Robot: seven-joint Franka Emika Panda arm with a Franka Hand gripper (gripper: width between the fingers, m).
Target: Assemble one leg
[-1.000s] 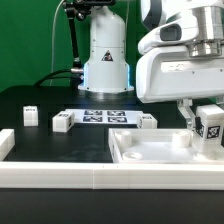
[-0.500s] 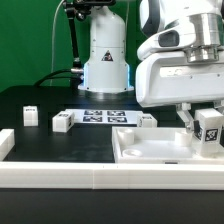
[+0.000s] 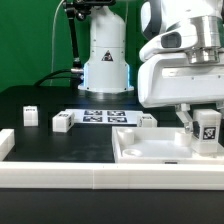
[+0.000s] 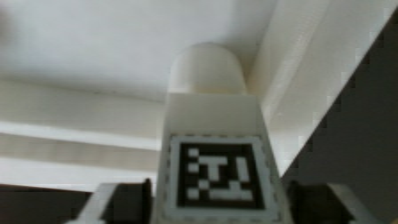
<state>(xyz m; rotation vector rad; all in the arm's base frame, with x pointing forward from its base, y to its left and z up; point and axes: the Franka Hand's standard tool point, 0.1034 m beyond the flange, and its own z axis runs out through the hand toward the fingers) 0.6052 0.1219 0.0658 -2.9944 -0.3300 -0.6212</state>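
My gripper (image 3: 203,128) is opening around the leg (image 3: 208,128), a small white block with a black-and-white tag. The leg stands upright on the right end of the large white rimmed panel (image 3: 150,152). In the wrist view the leg (image 4: 217,150) runs between my fingers (image 4: 125,203), its rounded tip close to the panel's inner corner (image 4: 294,60).
Three more small white blocks stand on the black table: one at the exterior view's left (image 3: 31,115), one by the marker board (image 3: 62,122) and one behind the panel (image 3: 147,121). The marker board (image 3: 100,116) lies before the robot base. A white rail (image 3: 60,177) runs along the front.
My gripper has opened slightly around the leg on the panel's right end. The panel has shifted slightly to the right.
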